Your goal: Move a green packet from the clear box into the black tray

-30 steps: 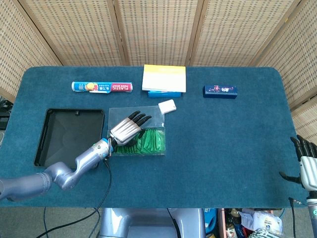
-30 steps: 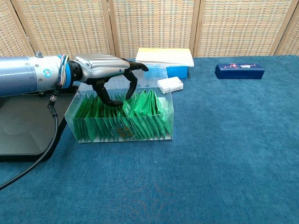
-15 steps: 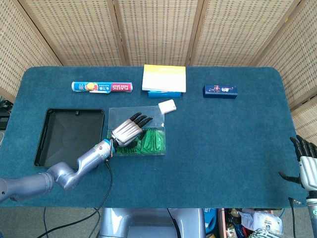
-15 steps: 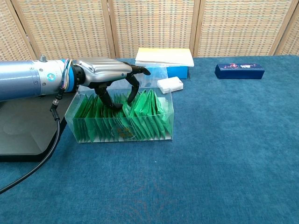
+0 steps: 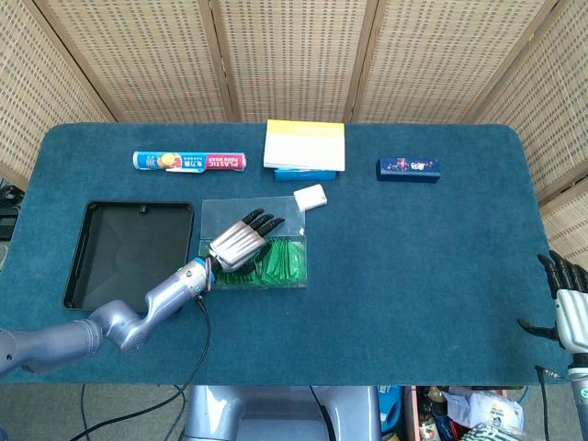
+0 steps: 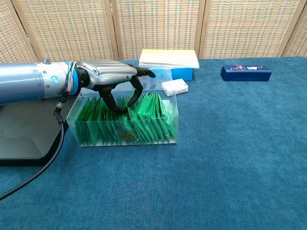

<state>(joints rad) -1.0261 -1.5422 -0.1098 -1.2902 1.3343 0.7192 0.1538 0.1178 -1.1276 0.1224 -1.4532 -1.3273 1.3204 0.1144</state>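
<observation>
left robot hand [image 6: 112, 76] is reaching down into the clear box [image 6: 125, 122], fingers curling around a green packet [image 6: 125, 106] since they're packed upright, though can't tell if it's gripped.

I see bright green packets [image 6: 144, 117] in my clear box [image 6: 125, 135]. Left of the box sits my black tray [image 5: 92, 241]. The table [image 5: 423, 257] is dark blue.
</observation>
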